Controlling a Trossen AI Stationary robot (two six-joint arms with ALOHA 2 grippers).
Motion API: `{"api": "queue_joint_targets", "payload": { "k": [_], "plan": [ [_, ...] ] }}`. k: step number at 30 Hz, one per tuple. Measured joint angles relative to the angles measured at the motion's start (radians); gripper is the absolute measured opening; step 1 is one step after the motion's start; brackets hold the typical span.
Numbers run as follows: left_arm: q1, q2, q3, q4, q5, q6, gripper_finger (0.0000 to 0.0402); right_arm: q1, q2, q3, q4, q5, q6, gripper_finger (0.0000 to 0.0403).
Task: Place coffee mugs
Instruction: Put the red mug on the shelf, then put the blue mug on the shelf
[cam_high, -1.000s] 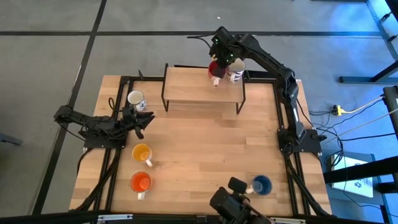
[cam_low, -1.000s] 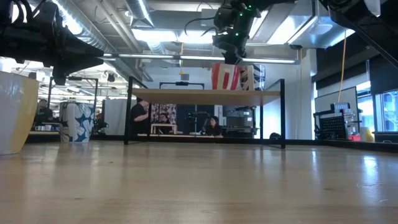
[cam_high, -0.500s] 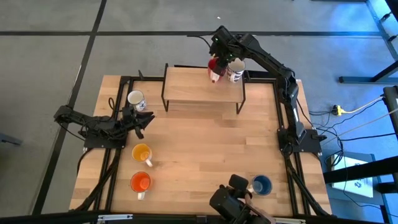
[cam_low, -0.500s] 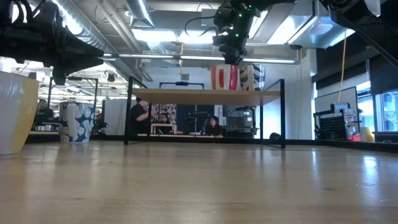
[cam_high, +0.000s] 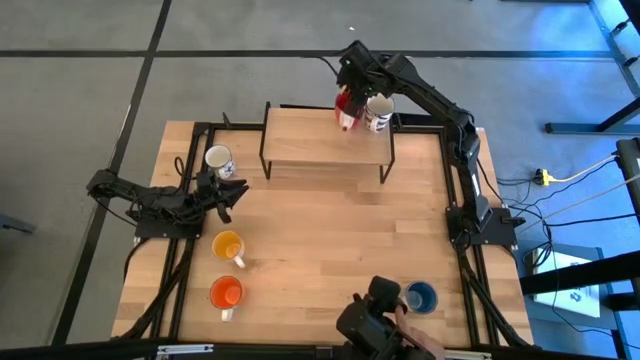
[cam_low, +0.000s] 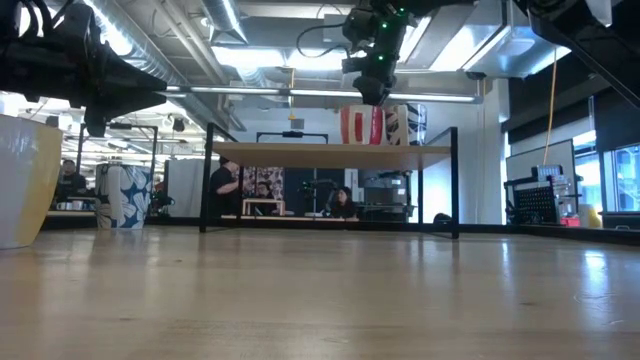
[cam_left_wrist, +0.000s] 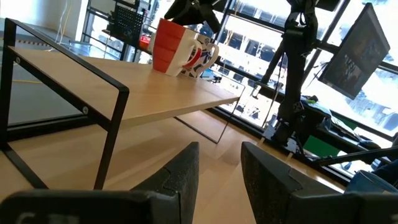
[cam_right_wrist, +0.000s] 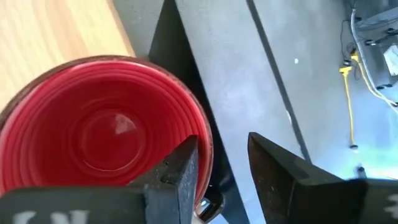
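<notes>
The red mug (cam_high: 345, 110) stands upright on its base at the far right of the wooden shelf (cam_high: 310, 140), beside a white printed mug (cam_high: 378, 113). My right gripper (cam_right_wrist: 224, 146) hovers open just above the red mug (cam_right_wrist: 106, 137), one finger over its hollow and one outside the rim, with a gap showing. In the low view the right gripper (cam_low: 372, 98) sits just over the red mug (cam_low: 360, 125). My left gripper (cam_high: 228, 192) rests open at the table's left. Another white mug (cam_high: 218, 158), a yellow-orange mug (cam_high: 228, 245), an orange mug (cam_high: 226, 292) and a blue mug (cam_high: 421, 297) stand on the table.
The shelf is a black metal frame (cam_left_wrist: 106, 93) with a wooden top, standing at the table's far edge; its left half is bare wood. A person's hand holds a black object at the near edge beside the blue mug. People (cam_low: 225, 185) show in the room behind.
The red mug was tilted under my right gripper a second ago; it now stands upright on the shelf beside the white mug. The right gripper has shifted slightly toward the far edge. My left arm has kept still.
</notes>
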Motion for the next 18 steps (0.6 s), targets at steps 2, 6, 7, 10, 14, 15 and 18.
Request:
{"api": "queue_joint_targets", "payload": {
  "k": [2,6,7,10,14,15,18],
  "plan": [
    [0.000,0.000,0.000,0.000,0.000,0.000,0.0114,-0.001,0.000,0.000,0.005,-0.004,0.000,0.0128],
    [0.000,0.000,0.000,0.000,0.000,0.000,0.0114,0.007,-0.017,0.000,-0.001,-0.052,0.002,0.0128],
    [0.000,0.000,0.000,0.000,0.000,0.000,0.0114,0.012,-0.031,0.000,-0.002,-0.070,0.003,0.0128],
    [0.000,0.000,0.000,0.009,0.000,0.000,0.0114,0.044,-0.089,0.002,-0.006,-0.133,0.032,0.0128],
    [0.000,0.000,0.000,0.069,-0.001,0.026,0.0114,0.116,-0.193,0.002,-0.036,-0.336,0.118,0.0128],
    [0.000,0.000,0.000,0.084,-0.002,0.042,0.0114,0.138,-0.221,0.002,-0.045,-0.398,0.138,0.0128],
    [0.000,0.000,0.000,0.118,0.002,0.053,0.0114,0.225,-0.285,0.004,-0.088,-0.541,0.168,0.0128]
  ]
}}
